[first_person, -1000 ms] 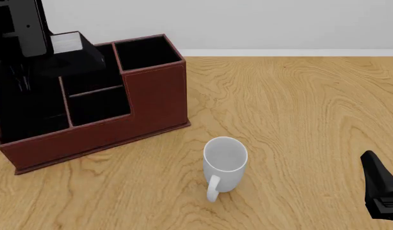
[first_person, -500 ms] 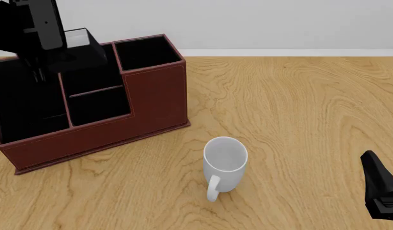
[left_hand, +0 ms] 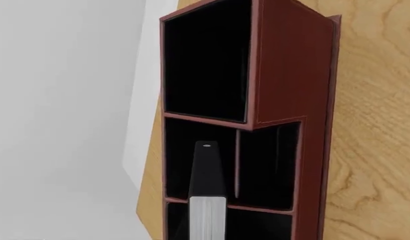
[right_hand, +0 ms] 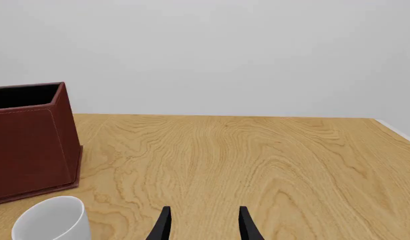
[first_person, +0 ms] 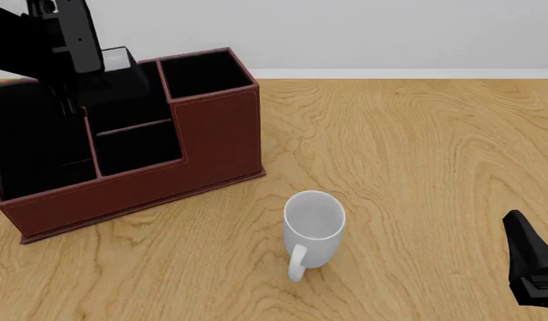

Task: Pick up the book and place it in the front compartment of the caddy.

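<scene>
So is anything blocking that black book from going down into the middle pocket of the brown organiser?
Nothing visible does. In the left wrist view the book hangs over the caddy, lined up with the middle compartment, which looks open and empty beneath it. The white mug stands well off on the table.

You see a large reddish-brown leather-look caddy [first_person: 216,137] with black-lined pockets and pale stitching along its edges. The small thick book [left_hand: 208,172] has a black cover and a white, finely lined page edge. Your light wooden table [first_person: 417,154] carries wavy brown grain. The glossy ceramic mug [first_person: 311,231] is plain white.
</scene>
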`<state>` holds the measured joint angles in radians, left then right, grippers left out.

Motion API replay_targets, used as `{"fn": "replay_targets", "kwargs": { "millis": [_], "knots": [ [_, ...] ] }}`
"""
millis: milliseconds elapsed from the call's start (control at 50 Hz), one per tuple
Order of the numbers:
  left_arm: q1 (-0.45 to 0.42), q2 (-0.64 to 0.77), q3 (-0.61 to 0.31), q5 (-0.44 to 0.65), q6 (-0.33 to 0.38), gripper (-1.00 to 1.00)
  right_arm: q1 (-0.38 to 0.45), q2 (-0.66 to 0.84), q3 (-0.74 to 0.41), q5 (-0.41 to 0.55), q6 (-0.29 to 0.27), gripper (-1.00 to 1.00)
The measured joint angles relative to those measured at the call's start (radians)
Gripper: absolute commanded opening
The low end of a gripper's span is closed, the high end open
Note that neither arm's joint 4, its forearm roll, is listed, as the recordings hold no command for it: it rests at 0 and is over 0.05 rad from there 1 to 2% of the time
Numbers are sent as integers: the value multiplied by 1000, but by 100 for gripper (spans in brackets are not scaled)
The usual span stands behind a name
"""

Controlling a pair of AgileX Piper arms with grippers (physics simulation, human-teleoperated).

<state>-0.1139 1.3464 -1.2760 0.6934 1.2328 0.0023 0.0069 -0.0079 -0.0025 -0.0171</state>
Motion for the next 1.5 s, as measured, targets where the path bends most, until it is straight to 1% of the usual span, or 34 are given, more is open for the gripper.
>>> {"fn": "replay_targets", "kwargs": {
  "millis": [580, 1100, 1500],
  "knots": [
    [37, 63, 8, -50, -3, -100, 0, 0, 0, 0, 0, 100],
    [36, 157, -38, -96, -15, -100, 0, 0, 0, 0, 0, 100],
    [53, 200, -43, -111, -18, -100, 0, 0, 0, 0, 0, 100]
  ]
}}
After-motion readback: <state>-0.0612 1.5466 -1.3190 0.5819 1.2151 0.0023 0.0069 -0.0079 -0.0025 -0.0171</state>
